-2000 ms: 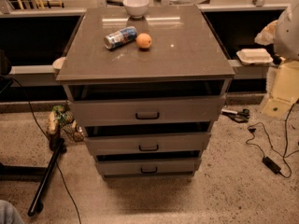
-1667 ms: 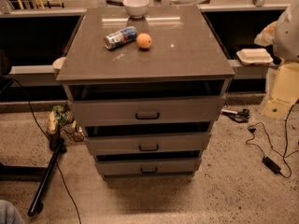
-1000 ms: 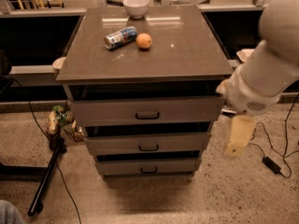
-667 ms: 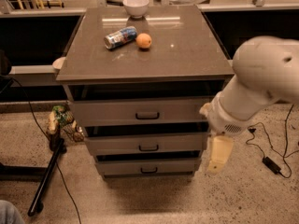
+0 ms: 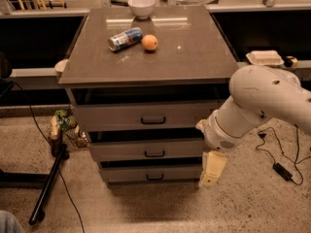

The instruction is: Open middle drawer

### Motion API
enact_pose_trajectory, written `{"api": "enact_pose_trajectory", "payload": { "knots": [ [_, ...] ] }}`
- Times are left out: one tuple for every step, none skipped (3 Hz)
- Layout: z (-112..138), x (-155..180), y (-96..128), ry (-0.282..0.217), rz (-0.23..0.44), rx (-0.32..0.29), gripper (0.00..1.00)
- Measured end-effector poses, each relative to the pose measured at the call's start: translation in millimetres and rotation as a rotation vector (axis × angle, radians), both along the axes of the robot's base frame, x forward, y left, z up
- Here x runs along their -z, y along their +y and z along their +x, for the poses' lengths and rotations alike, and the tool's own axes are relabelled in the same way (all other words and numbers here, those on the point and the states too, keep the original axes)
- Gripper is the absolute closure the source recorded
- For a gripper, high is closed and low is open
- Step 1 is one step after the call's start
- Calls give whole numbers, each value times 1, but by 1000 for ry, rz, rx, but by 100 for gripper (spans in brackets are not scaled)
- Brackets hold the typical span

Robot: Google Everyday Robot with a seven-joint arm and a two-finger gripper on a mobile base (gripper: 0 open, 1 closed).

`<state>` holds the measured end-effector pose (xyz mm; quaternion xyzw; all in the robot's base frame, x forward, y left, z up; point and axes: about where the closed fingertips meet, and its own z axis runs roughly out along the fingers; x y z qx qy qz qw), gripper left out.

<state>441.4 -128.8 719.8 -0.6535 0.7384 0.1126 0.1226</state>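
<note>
A grey cabinet has three stacked drawers, each with a small dark bar handle. The middle drawer (image 5: 146,150) looks closed, its handle (image 5: 154,154) at centre. The largest drawer (image 5: 146,116) is above it and the smallest drawer (image 5: 150,173) below. My white arm (image 5: 257,106) reaches in from the right. My gripper (image 5: 213,169) hangs at the cabinet's lower right front corner, beside the bottom drawer and below and right of the middle drawer's handle. It touches no handle.
On the cabinet top (image 5: 194,47) lie a can (image 5: 125,38), an orange (image 5: 149,42) and a white bowl (image 5: 141,6). A black stand leg (image 5: 48,183) and a small bag (image 5: 65,125) are on the floor at left. Cables (image 5: 277,154) lie at right.
My arm has swung in from the right edge and moved down and left, bringing the gripper from beside the cabinet to its lower right front corner. The drawers have not moved.
</note>
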Motion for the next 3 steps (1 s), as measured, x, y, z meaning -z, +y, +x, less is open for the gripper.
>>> {"api": "enact_pose_trajectory", "payload": {
  "knots": [
    [4,11,0,4,-21,3,0],
    [26,61,-1,2,-66,-19,0],
    [57,117,-2,-30,-96,-64,0]
  ]
}}
